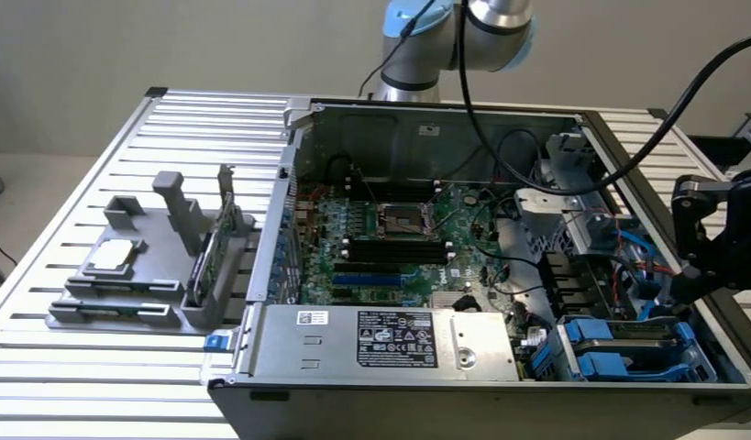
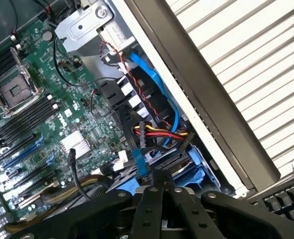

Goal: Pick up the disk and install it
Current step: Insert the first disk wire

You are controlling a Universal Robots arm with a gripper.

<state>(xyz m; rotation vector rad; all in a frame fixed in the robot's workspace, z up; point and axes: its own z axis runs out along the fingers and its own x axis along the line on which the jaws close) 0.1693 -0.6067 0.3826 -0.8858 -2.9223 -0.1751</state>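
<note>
an open computer case (image 1: 304,147) lies on a slatted metal table (image 1: 57,367), its green motherboard (image 1: 388,238) facing up. the disk (image 1: 620,346) sits in the drive bay at the near corner of the case on the exterior view's right, flat, with its blue plastic carrier framing it on all sides; the wrist view shows the same blue carrier (image 2: 192,172) just past the tool's tips. the black gripper (image 1: 693,284) hangs over that side of the case, close above the far edge of the disk – whether it touches the carrier cannot be told. its jaws are pressed together with nothing between them, which is plain in the wrist view (image 2: 161,183).

a blue cable (image 2: 147,74) and a bundle of red, yellow and black wires (image 2: 159,133) run along the case wall beside the bay. a silver power supply (image 1: 388,339) with stickers fills the near edge of the case, next to the bay. on the exterior view's left, well apart from the case, a grey fixture (image 1: 167,293) stands on the table with a small square silver chip (image 1: 112,257) on it.
</note>
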